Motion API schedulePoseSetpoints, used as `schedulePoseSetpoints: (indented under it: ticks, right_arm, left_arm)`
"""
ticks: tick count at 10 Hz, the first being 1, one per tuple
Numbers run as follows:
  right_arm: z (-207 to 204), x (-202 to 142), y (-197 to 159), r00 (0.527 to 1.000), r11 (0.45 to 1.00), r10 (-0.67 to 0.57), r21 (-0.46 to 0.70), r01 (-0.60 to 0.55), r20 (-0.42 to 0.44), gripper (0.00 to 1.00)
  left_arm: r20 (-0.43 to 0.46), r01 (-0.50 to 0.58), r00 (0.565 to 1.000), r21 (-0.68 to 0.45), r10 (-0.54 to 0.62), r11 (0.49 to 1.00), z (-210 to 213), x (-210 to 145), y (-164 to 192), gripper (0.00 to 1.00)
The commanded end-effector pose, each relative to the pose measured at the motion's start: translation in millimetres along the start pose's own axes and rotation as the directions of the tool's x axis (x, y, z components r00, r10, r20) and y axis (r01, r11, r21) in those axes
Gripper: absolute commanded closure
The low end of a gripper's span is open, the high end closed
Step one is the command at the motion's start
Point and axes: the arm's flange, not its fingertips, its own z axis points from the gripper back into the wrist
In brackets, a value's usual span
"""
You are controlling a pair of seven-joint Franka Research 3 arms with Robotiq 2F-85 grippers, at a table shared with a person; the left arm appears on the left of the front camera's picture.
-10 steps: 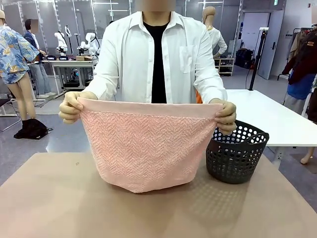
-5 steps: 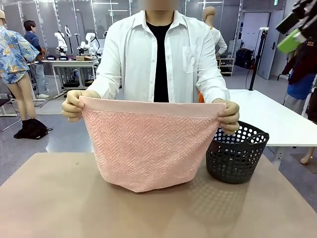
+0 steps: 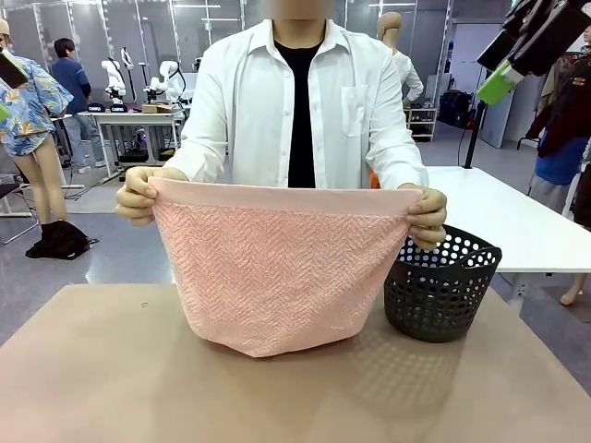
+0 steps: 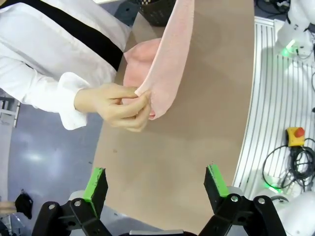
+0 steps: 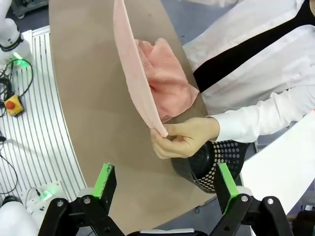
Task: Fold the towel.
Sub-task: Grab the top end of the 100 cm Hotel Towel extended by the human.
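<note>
A person at the far side holds the pale pink towel (image 3: 277, 268) spread out by its two top corners, its lower edge resting on the brown table (image 3: 92, 388). My left gripper (image 4: 156, 184) hangs open high above the table, short of the hand (image 4: 115, 105) that pinches one towel (image 4: 167, 64) corner. My right gripper (image 5: 166, 182) is likewise open and high, with the other hand (image 5: 184, 137) and towel (image 5: 135, 73) corner below it. In the front view the right gripper (image 3: 494, 74) shows at the top right, and a black finger (image 3: 11, 68) of the left one at the left edge.
A black perforated basket (image 3: 439, 286) stands on the table's right side, beside the person's hand, and appears again under the right wrist as the basket (image 5: 216, 164). A white table (image 3: 499, 217) stands behind it. The near half of the brown table is bare.
The right gripper has come into the front view at the top right and moved leftward. A left gripper finger has appeared at the left edge. The towel has hardly moved.
</note>
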Motion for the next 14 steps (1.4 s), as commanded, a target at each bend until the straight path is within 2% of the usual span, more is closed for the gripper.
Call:
schedulePoseSetpoints:
  ticks: [1, 5, 6, 7, 9, 12, 14]
  right_arm:
    - [-1, -3, 2, 0.999, 1.0, 0.03, -0.007, -0.03, -0.016, 0.0]
    - [-1, 0, 1, 1.0, 1.0, 0.025, 0.004, -0.025, -0.011, 0.0]
    - [-13, 23, 2, 0.992, 0.996, 0.091, 0.028, -0.088, -0.086, 0.0]
    - [-24, 40, 4, 0.982, 0.993, 0.121, 0.014, -0.12, -0.143, 0.0]
    - [-43, 50, 9, 0.962, 0.987, 0.161, 0.039, -0.156, -0.22, 0.0]
    - [-64, 65, 12, 0.945, 0.978, 0.208, 0.08, -0.194, -0.253, 0.0]
    - [-85, 73, 8, 0.937, 0.978, 0.208, 0.095, -0.188, -0.282, 0.0]
  left_arm:
    - [-0.006, 0.0, 1.0, 0.003, 0.0, 1.0, 4, 0, -4, 0.0]
    - [0.003, 0.003, 1.0, 0.002, -0.003, 1.0, 2, 0, -1, 0.0]
    - [-0.024, 0.125, 0.992, -0.014, -0.126, 0.992, -4, 33, 1, 0.0]
    - [-0.067, 0.165, 0.984, -0.025, -0.167, 0.986, -11, 57, 9, 0.0]
    - [-0.124, 0.178, 0.975, -0.063, -0.185, 0.982, -33, 83, 15, 0.0]
    - [-0.217, 0.21, 0.951, -0.078, -0.222, 0.975, -74, 133, 24, 0.0]
    - [-0.243, 0.196, 0.945, -0.113, -0.218, 0.974, -114, 154, 25, 0.0]
